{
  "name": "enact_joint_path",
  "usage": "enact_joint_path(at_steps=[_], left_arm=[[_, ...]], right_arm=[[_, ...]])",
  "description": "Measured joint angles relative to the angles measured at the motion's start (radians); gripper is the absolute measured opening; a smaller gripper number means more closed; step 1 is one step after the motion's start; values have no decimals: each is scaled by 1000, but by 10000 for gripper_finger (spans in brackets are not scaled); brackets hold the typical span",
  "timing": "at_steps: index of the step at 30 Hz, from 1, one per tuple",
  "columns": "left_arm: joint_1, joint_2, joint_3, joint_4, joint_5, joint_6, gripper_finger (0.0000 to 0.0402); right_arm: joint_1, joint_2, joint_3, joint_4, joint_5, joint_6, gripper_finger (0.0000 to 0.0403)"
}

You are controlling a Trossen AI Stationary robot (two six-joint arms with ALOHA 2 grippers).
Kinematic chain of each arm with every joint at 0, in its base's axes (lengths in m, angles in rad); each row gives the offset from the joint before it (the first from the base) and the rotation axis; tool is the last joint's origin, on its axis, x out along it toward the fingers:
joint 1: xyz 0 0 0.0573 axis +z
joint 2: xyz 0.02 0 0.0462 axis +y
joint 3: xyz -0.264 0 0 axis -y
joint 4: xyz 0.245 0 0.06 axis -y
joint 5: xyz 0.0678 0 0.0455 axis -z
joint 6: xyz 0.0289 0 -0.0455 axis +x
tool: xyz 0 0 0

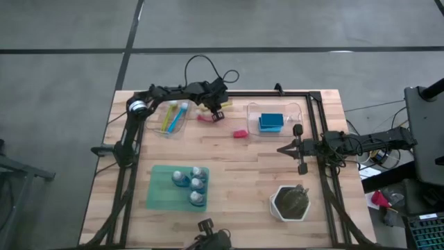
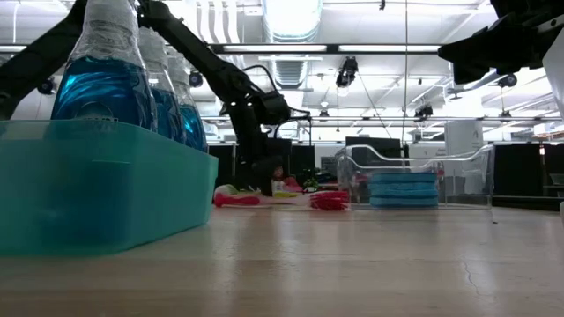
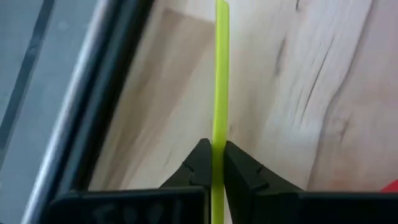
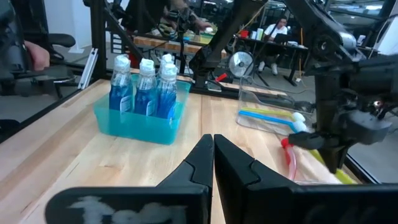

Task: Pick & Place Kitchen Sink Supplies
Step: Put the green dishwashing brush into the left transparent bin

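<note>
My left gripper (image 1: pixel 217 113) is at the table's far middle, shut on a slim yellow-green brush (image 3: pixel 219 74). A pink brush (image 1: pixel 205 118) lies on the table just beside it, its head farther right. A clear tray (image 1: pixel 173 119) to the left holds a yellow-green and a blue brush. Blue sponges (image 1: pixel 271 122) are stacked in a clear bin (image 1: pixel 295 111). Several bottles of blue liquid (image 1: pixel 193 186) stand in a green tray (image 1: pixel 161 191). My right gripper (image 1: pixel 280 148) waits shut at the right side. My left gripper pinches the yellow-green brush's thin handle (image 3: pixel 218 127) between its two fingertips (image 3: pixel 198 163). The fingers slant down from above. The handle runs on straight past the tips over the wood. Whether the brush rests on the table I cannot tell.
A white hexagonal pot (image 1: pixel 291 203) with a dark plant stands near the front right. A black frame rail (image 1: pixel 277 94) runs along the far edge behind my left gripper. Bare wood lies in the table's middle between the trays.
</note>
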Motion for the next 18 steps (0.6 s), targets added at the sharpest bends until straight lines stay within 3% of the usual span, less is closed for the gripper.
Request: enact_joint_path(at_steps=[10, 18], left_arm=[[-2, -130, 13, -36, -17, -55, 19], [-2, -345, 12, -119, -52, -104, 18]], right_arm=[[0, 0, 0, 0, 0, 0, 8], [0, 0, 0, 0, 0, 1, 8]])
